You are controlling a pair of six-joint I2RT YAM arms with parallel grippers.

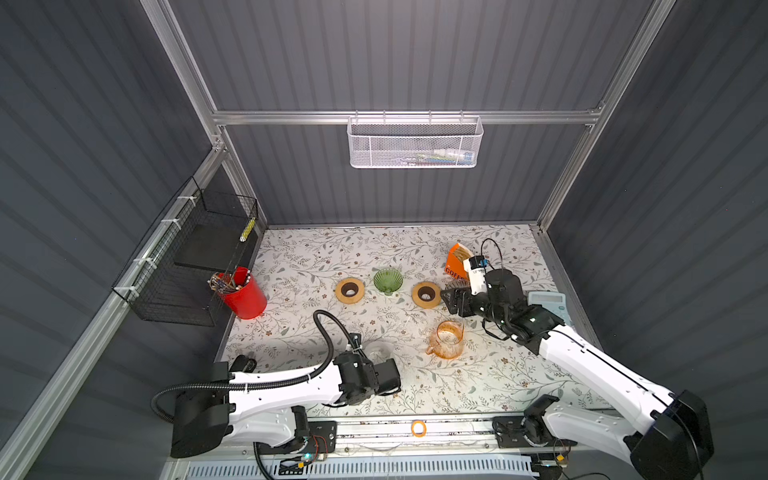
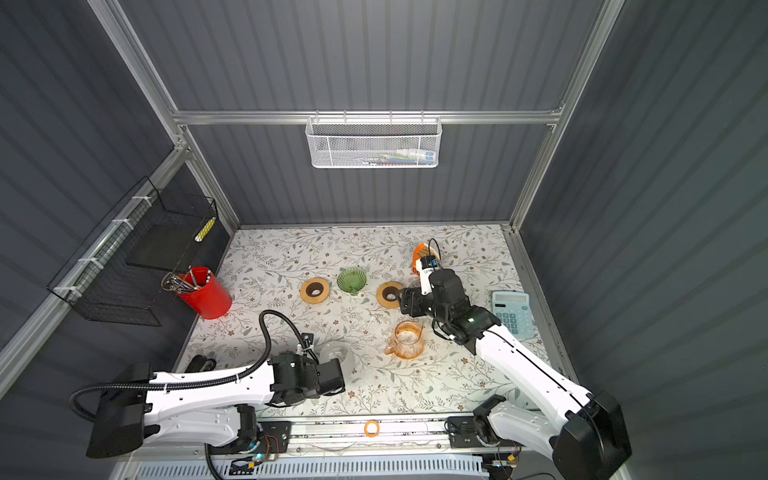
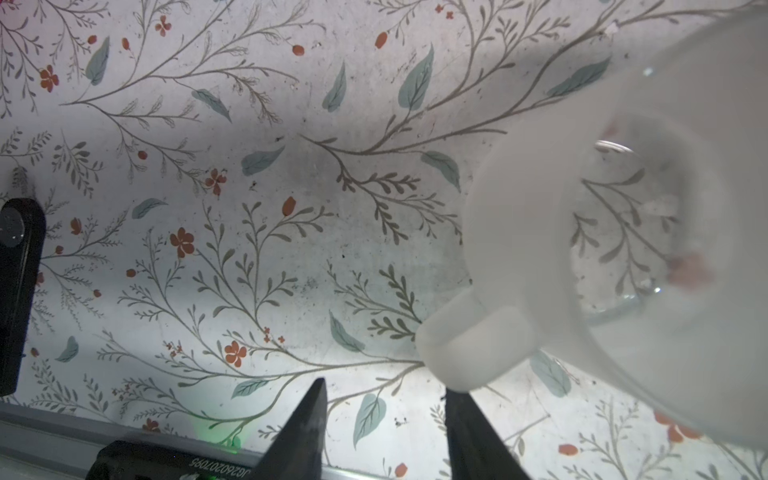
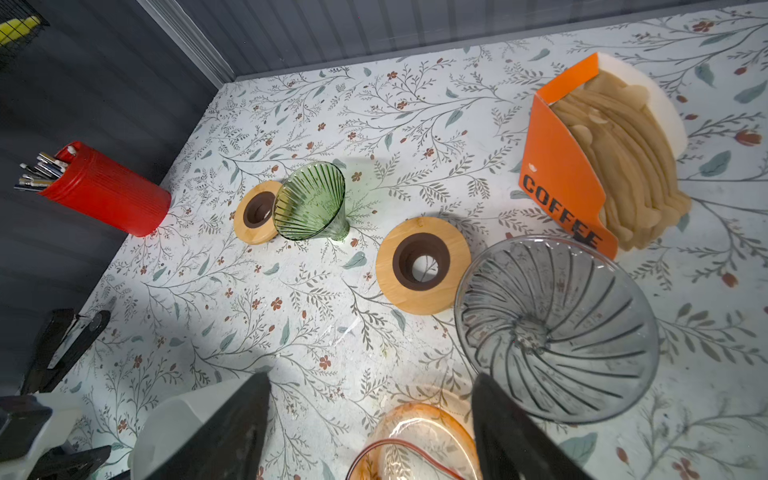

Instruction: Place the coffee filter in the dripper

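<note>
Closest to the lens, note two white arms, right arm (image 1: 602, 374) and left arm (image 1: 282, 382), rooted along the near edge of the tabletop (image 1: 316, 257). Next by size:
- red cup (image 1: 243, 293) of pens beside the left edge
- orange filter box (image 4: 557, 174) toward the back right corner, tan coffee filters (image 4: 623, 145) packed on edge inside
- grey dripper (image 4: 557, 328) just in front of that box, mouth up, empty
- orange carafe (image 1: 446, 338) closer to the near edge
- frosted white vessel (image 3: 623, 249) with a handle, close to the near edge
- green dripper (image 4: 311, 203) mid-tabletop between two wooden rings (image 4: 424, 266)

Judged from the layout: fetch one filter next. Unclear which dripper to fill; probably the grey, closest to the box. To do it well:
- carry the right pincer (image 4: 372, 376) over the grey rim, not through it
- approach the open top of the box
- nip only the outermost filter by its tab
- draw it up along the stack without tipping or sliding the light box
- watch for two sheets clinging together

Right pincer: spread wide, pinching nothing, hovering between orange carafe and grey dripper. Filters near but apart, farther toward the back edge, past the grey dripper.

Left pincer (image 3: 385, 386): partly spread, pinching nothing, low by the near edge, the white vessel's handle just beside one finger. Well apart from the filters.
</note>
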